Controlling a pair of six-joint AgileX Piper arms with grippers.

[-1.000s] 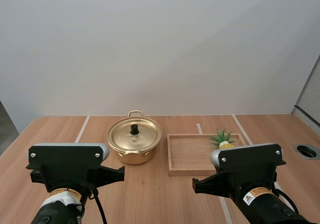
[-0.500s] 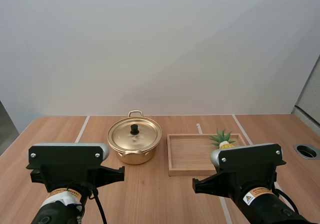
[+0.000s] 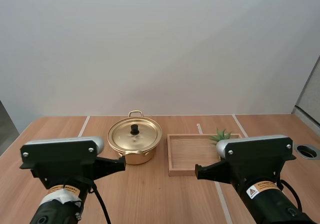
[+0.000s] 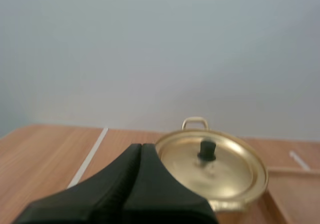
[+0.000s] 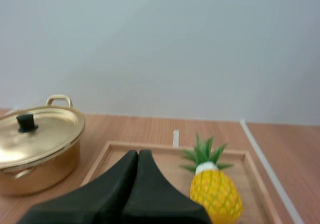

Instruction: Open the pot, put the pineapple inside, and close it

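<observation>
The left gripper held its fingers pressed together as one wedge; the right gripper did likewise, both pointing forward.

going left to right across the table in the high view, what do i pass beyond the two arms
lidded gold pot → wooden tray → pineapple, at the tray's right end and partly behind the right arm → round hole in the tabletop near the right edge
</observation>
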